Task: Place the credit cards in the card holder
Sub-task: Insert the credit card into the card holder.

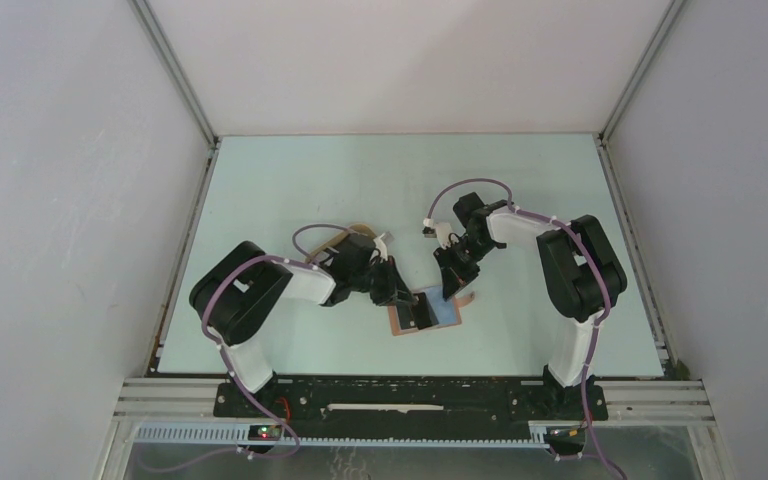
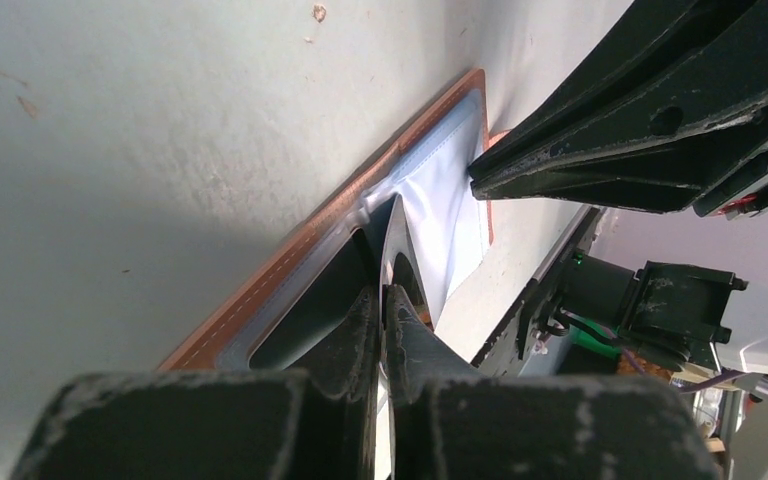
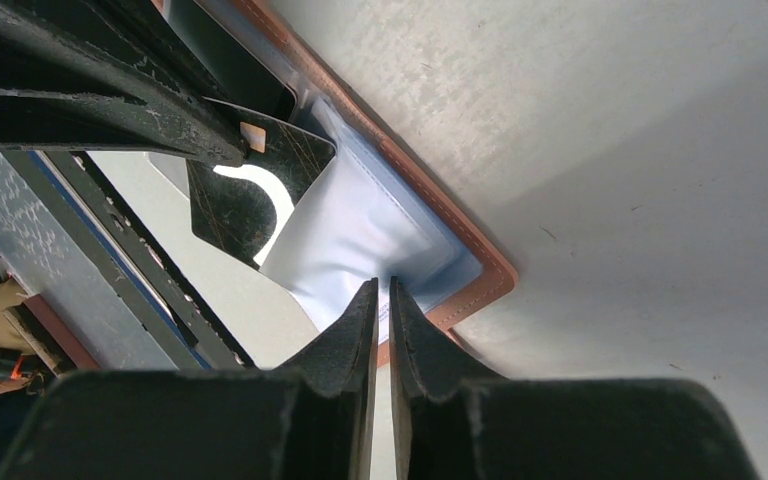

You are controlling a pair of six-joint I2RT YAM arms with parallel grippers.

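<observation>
The card holder lies open on the table, reddish-brown outside with light blue pockets. My left gripper is shut on a dark credit card. The card stands edge-on at the mouth of a pocket. My right gripper is at the holder's right end. Its tips are closed on the pale blue pocket edge beside the brown rim. Another dark card lies in the holder's left pocket.
A tan oval tray sits behind the left arm, mostly hidden by it. The two grippers are close together over the holder, with the right arm's fingers just across the pocket from the left tips.
</observation>
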